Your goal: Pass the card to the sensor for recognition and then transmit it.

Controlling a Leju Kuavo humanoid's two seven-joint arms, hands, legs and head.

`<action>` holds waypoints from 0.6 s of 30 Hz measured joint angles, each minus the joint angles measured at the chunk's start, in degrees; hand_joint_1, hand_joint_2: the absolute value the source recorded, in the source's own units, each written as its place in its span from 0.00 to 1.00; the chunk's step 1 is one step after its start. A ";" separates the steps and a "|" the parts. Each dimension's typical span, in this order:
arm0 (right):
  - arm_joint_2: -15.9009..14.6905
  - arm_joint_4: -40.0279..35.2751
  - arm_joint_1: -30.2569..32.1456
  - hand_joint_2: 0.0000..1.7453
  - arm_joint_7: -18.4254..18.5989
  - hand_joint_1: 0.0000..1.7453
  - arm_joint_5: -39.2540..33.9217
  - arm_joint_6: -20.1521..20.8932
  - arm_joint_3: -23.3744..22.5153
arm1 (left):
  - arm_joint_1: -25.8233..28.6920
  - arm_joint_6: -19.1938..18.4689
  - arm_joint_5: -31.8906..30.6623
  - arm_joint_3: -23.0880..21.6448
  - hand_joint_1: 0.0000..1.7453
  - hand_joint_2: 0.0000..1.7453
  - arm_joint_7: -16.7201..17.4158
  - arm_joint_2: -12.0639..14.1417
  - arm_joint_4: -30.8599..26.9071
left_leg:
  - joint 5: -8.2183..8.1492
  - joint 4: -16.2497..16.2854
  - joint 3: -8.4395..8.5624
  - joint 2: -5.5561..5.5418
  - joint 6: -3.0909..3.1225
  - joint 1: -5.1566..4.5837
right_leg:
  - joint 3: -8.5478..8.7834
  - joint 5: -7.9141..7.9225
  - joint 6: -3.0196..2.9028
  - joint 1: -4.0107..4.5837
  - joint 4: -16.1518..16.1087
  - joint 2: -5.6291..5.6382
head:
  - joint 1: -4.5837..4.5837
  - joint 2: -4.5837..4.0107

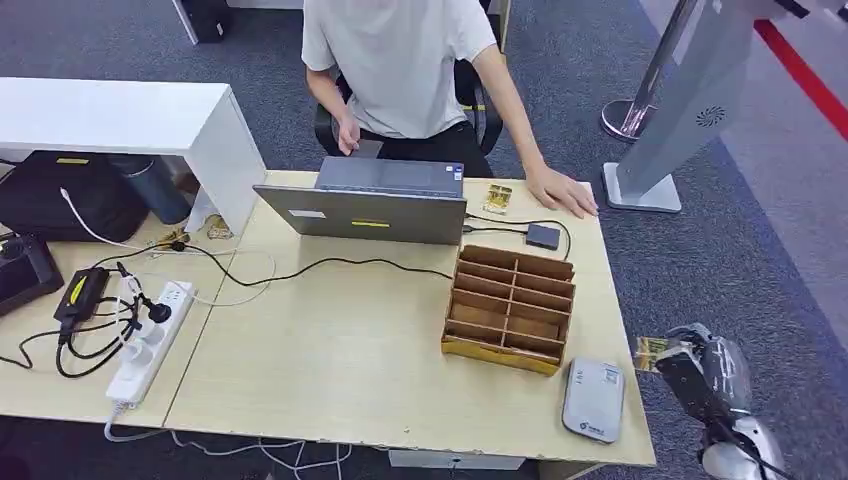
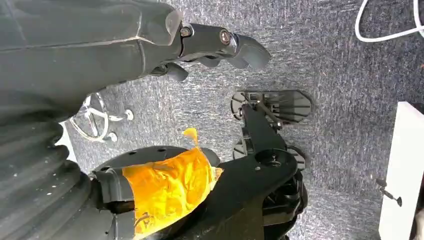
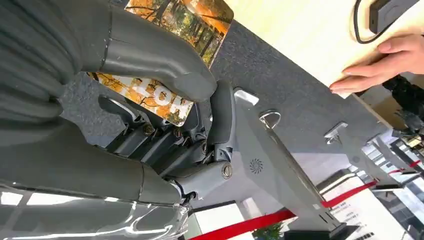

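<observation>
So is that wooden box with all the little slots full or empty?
Empty. In the head view every slot of the wooden organizer that shows is bare wood; the card is held in the robot's right hand.

Right hand [image 1: 700,365] grips card [image 1: 649,353] beside table [image 1: 330,350], near sensor [image 1: 593,399]

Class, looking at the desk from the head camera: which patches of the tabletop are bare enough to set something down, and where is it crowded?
Bare: the stretch between the power strip and the wooden organizer, below the laptop. Crowded: the left end with its cables, and the far right corner by the person's hand.
</observation>
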 joint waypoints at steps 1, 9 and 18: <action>0.04 -0.07 0.05 1.00 0.09 1.00 0.02 0.00 0.00 | 0.00 0.00 0.00 0.00 0.00 1.00 0.00 0.02 0.00 | 0.00 0.00 0.00 0.00 0.00 0.00 | 0.00 0.00 0.00 0.00 0.00 0.00 | 0.00 0.00; 0.37 -0.33 0.29 1.00 0.15 1.00 0.48 0.20 -0.04 | 0.05 -0.02 -0.02 -0.02 0.00 1.00 -0.04 0.11 0.00 | 0.00 0.00 -0.01 0.00 0.00 0.00 | 0.00 0.00 0.00 0.00 0.00 0.00 | 0.00 0.00; 0.76 -1.20 -1.61 1.00 0.00 1.00 2.08 -0.07 0.26 | -0.07 0.11 -0.52 -0.57 0.00 1.00 0.54 0.17 0.00 | 0.00 -0.01 -0.04 0.04 0.00 0.00 | 0.01 0.03 -0.02 0.00 0.01 0.03 | 0.00 0.00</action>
